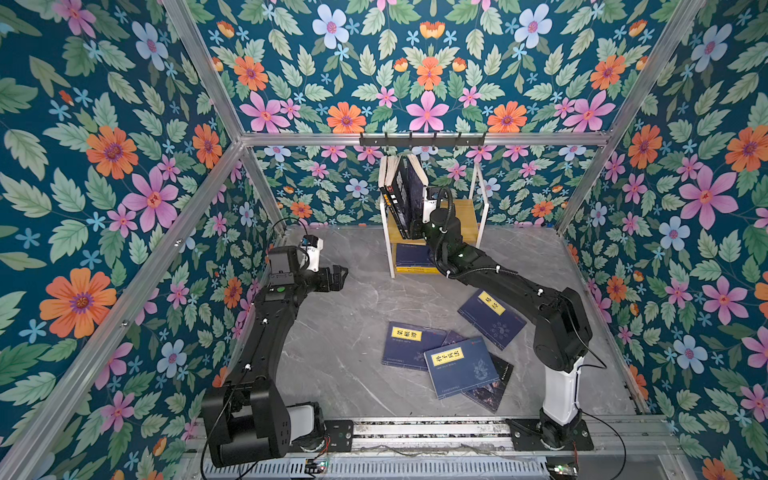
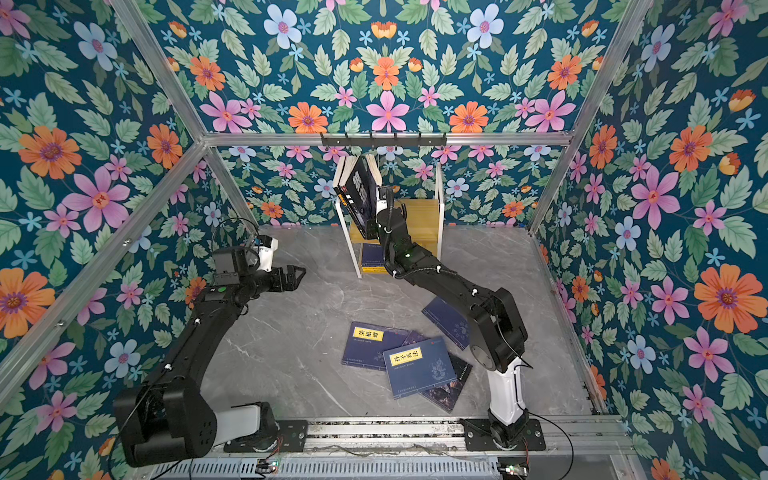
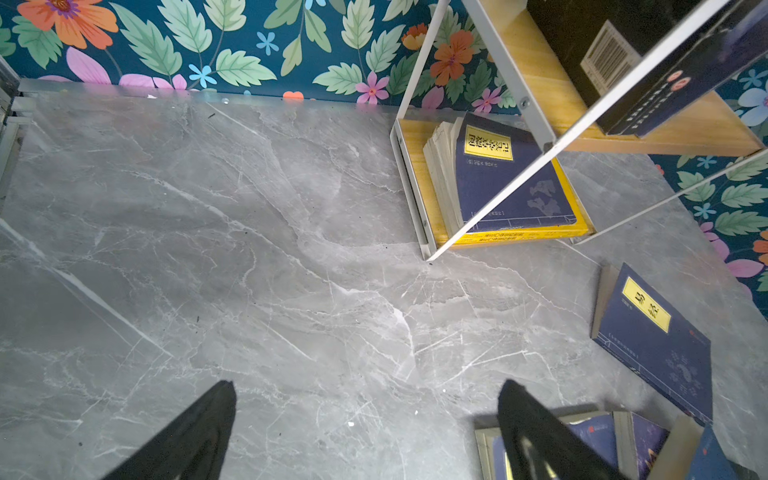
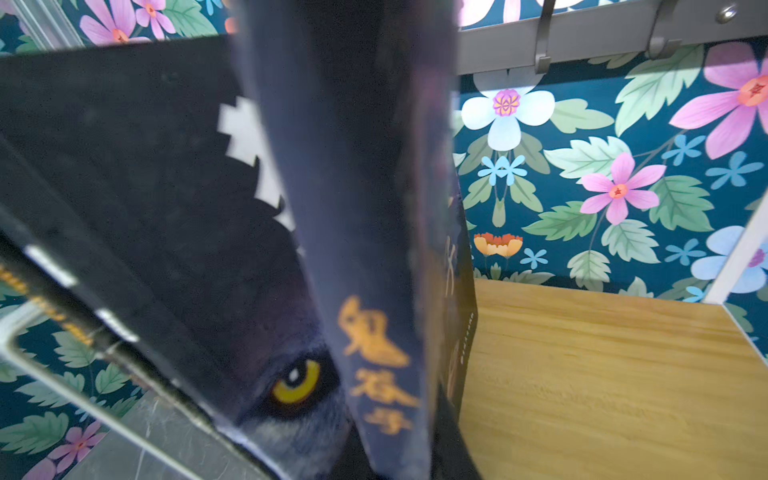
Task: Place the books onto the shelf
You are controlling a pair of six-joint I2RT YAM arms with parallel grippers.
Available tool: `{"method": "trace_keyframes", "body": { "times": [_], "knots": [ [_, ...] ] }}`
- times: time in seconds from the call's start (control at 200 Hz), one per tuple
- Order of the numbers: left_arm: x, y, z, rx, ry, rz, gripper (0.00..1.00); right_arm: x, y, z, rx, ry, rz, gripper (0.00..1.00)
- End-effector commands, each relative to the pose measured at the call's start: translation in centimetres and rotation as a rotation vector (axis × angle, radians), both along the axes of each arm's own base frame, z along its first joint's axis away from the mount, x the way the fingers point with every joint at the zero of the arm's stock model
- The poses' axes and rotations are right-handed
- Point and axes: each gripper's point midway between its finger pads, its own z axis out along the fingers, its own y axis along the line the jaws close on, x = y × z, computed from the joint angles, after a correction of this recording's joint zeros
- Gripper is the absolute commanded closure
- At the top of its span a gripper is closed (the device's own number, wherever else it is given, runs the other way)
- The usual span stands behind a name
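Note:
The shelf (image 1: 467, 208) (image 2: 422, 214) stands against the back wall. My right gripper (image 1: 417, 233) (image 4: 390, 465) is shut on the lower end of a dark navy book (image 1: 415, 189) (image 4: 361, 208), held upright over the upper board beside two black books (image 1: 392, 187) (image 4: 145, 199) that lean left. On the lower tier a navy book (image 3: 511, 178) lies on yellow ones. Three navy books (image 1: 409, 345) (image 1: 459, 365) (image 1: 492, 318) and a dark one (image 1: 494, 386) lie on the table. My left gripper (image 1: 338, 276) (image 3: 369, 388) hangs open and empty above the table's left.
A black hook rail (image 1: 422, 139) runs along the back wall just above the shelf. The right half of the upper board (image 4: 602, 374) is bare wood. Aluminium frame posts and flowered walls close in the grey marble table (image 1: 332, 353).

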Motion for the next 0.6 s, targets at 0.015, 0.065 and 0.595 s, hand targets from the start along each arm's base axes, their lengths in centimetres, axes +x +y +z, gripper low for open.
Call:
{"method": "trace_keyframes", "body": {
  "times": [0.015, 0.065, 0.595],
  "knots": [
    [0.3, 0.0, 0.4, 0.001, -0.022, -0.004, 0.0, -0.8, 1.3, -0.5, 0.009, 0.022, 0.079, 0.98],
    [0.2, -0.2, 0.6, -0.008, -0.023, -0.013, 0.0, -0.8, 1.3, -0.4, 0.014, 0.023, 0.084, 0.94],
    [0.0, 0.3, 0.7, -0.021, -0.023, 0.003, 0.0, -3.2, 1.6, 1.5, 0.006, -0.027, 0.363, 0.67]
  ]
}}
